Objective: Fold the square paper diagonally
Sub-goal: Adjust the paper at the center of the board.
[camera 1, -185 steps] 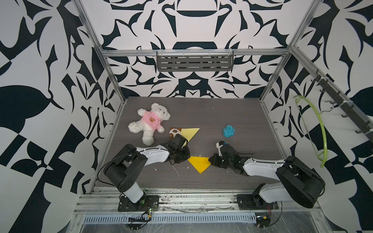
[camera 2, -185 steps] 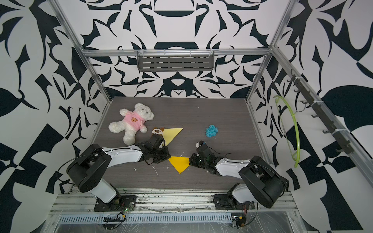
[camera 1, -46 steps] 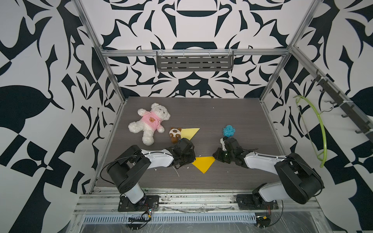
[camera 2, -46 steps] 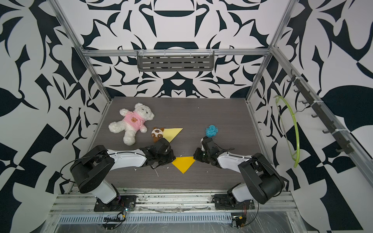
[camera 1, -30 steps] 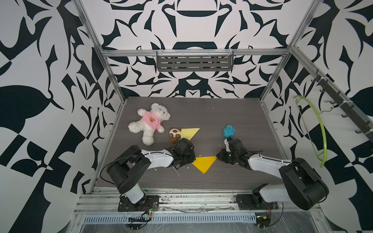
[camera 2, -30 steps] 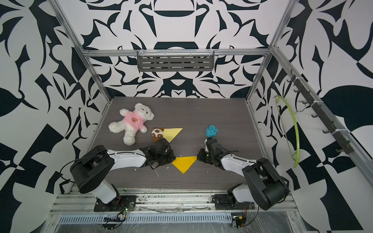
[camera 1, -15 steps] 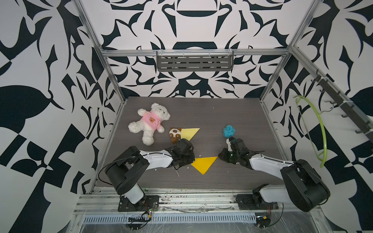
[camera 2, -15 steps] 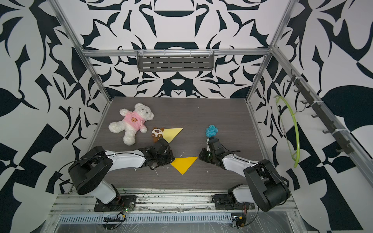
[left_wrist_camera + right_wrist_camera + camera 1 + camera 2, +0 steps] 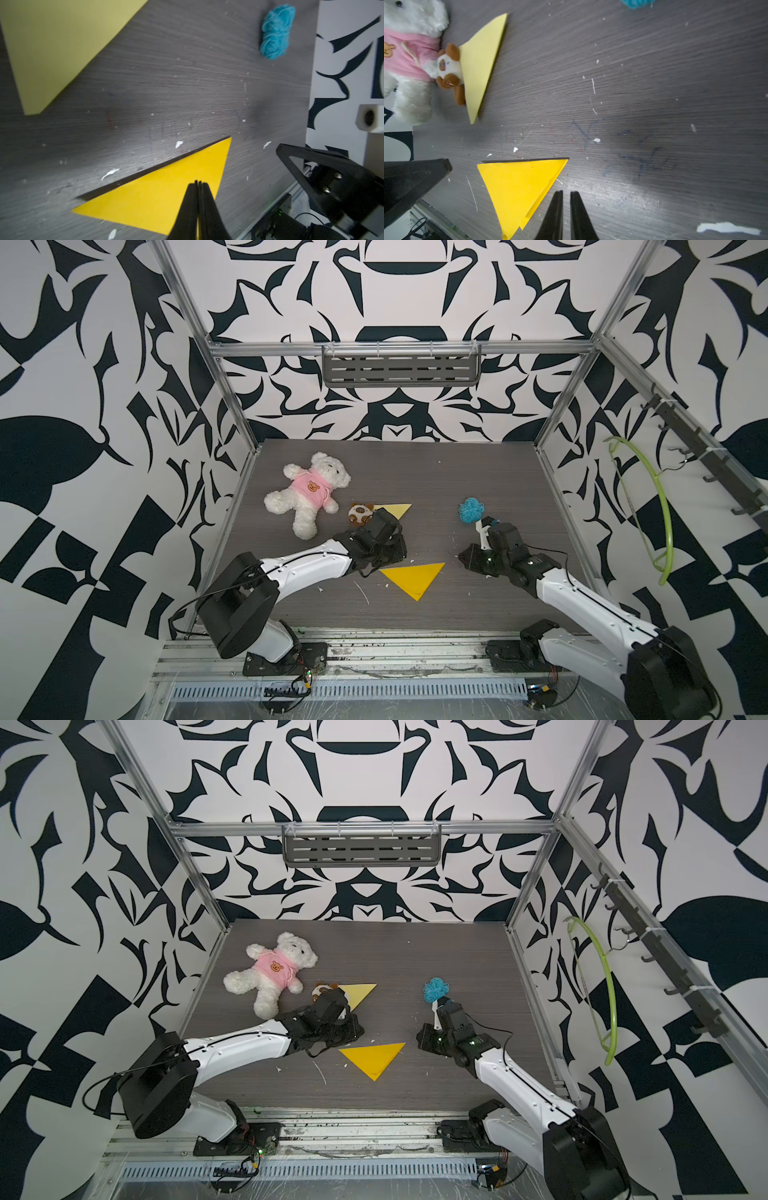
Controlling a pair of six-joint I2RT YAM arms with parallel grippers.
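I read the table (image 9: pixel 457 472) as a clock from above, with twelve at the back wall and six at my base rail. The bright yellow paper (image 9: pixel 413 577) lies just toward six from the centre and is already a triangle. Its long creased edge faces twelve and its point aims at six, so I judge the diagonal fold made.

As far as I can tell, neither of my grippers touches it. My left gripper (image 9: pixel 198 182) sits at the paper's ten o'clock, fingers pressed together on nothing. My right gripper (image 9: pixel 566 192) sits at its three o'clock, apart from it, with a thin slot between the fingers and nothing in it. I take both as still moving, just lifted clear so the sheet lies on its own.

Along the side facing four, the two layers do not quite match. The right wrist view shows a sliver of the under layer there. A dark line under the crease hints that it is slightly raised, so one more press along it may be worthwhile.

There is bare table at six and between my arms. Toward twelve it is tighter:
- a pale yellow folded paper (image 9: pixel 397 510) lies at twelve;
- a small brown plush (image 9: pixel 359 514) and a teddy bear (image 9: pixel 309 493) lie toward eleven;
- a blue yarn ball (image 9: pixel 469 510) lies at two, just beyond my right wrist.
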